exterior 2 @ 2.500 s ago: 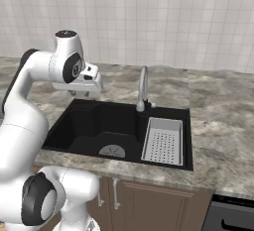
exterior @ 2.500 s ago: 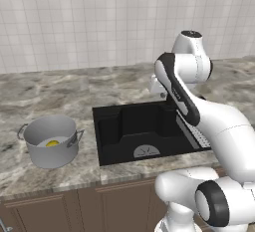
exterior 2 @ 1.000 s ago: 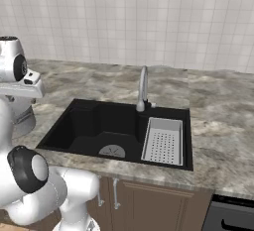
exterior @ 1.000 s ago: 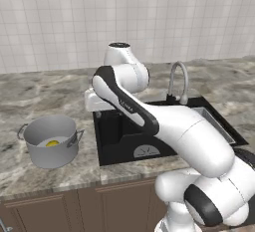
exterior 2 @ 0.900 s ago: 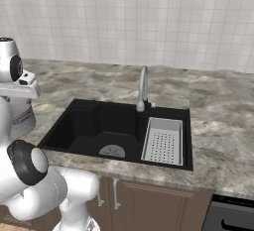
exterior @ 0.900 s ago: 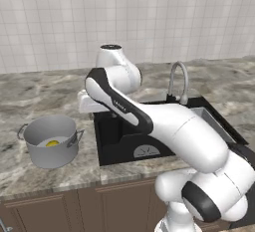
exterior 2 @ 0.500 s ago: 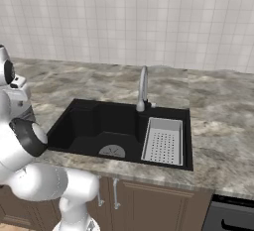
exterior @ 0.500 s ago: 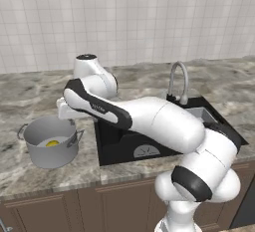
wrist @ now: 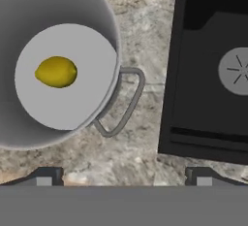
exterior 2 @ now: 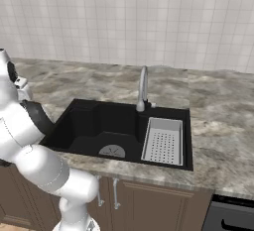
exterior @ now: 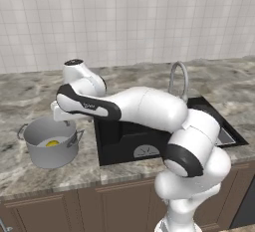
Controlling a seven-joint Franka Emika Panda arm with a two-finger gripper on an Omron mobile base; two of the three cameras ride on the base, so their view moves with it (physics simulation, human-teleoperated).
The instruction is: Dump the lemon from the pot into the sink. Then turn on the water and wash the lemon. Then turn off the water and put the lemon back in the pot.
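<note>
Gripper (wrist: 123, 176) w/ jaws wide apart, nothing held, hangs over the pot's (wrist: 29, 7) sink-side loop handle (wrist: 127, 104) (lemon (wrist: 56, 72) inside on pot floor), sink (wrist: 208, 74) on handle's far side, near counter's front edge.

Even, soft light falls across all three rendered views, with no glare and no hard highlights. The pale tiled wall (exterior: 129, 22) is bright and flat. The black rectangular recessed sink (exterior 2: 94, 123) stays dark, its inner walls barely distinguishable. The grey metal cooking pot (wrist: 104, 21) shows smooth shading inside. Edges look slightly soft and low-resolution, without lens distortion.
</note>
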